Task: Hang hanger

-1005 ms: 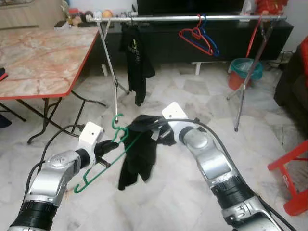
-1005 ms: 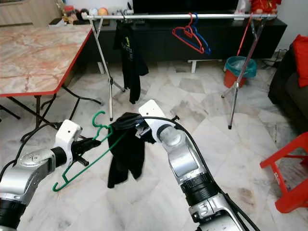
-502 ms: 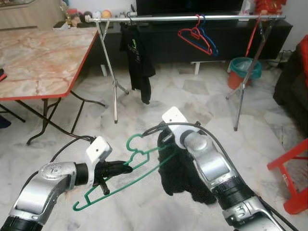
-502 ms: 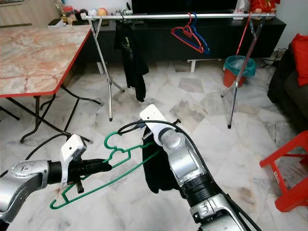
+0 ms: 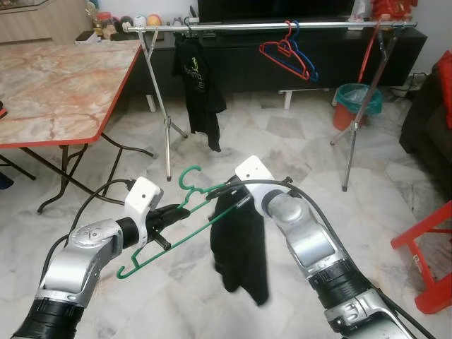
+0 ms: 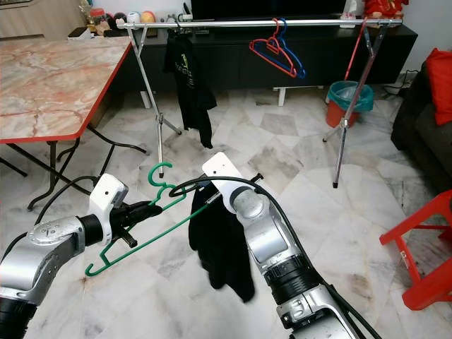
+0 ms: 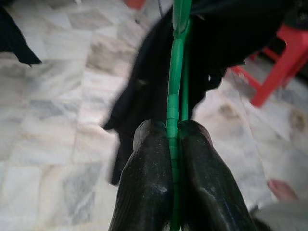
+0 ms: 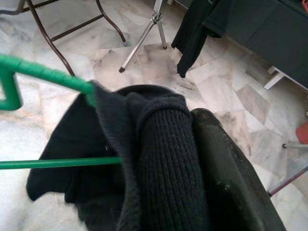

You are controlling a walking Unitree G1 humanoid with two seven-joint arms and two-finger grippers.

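Note:
My left gripper (image 5: 171, 212) is shut on a green plastic hanger (image 7: 174, 72), gripping it near the neck, below its hook (image 5: 185, 181). The hanger tilts, its far end low toward my left. A black garment (image 5: 240, 247) hangs from the hanger's other end, over the marble floor. My right gripper (image 5: 227, 195) is shut on the bunched top of that garment; in the right wrist view one finger (image 8: 226, 173) presses against the knit cloth (image 8: 163, 159). A silver clothes rail (image 5: 268, 26) stands well beyond both grippers.
On the rail hang a black shirt (image 5: 199, 78) and red and blue hangers (image 5: 288, 56). A red-edged marble table (image 5: 56, 78) is on the left, a teal-rimmed bucket (image 5: 359, 103) behind the rail's right leg, and a red stool (image 5: 431, 261) at right.
My left gripper has shifted the hanger. The garment, spread low half a second ago, now hangs straight down from the hanger's end, still held by my right gripper.

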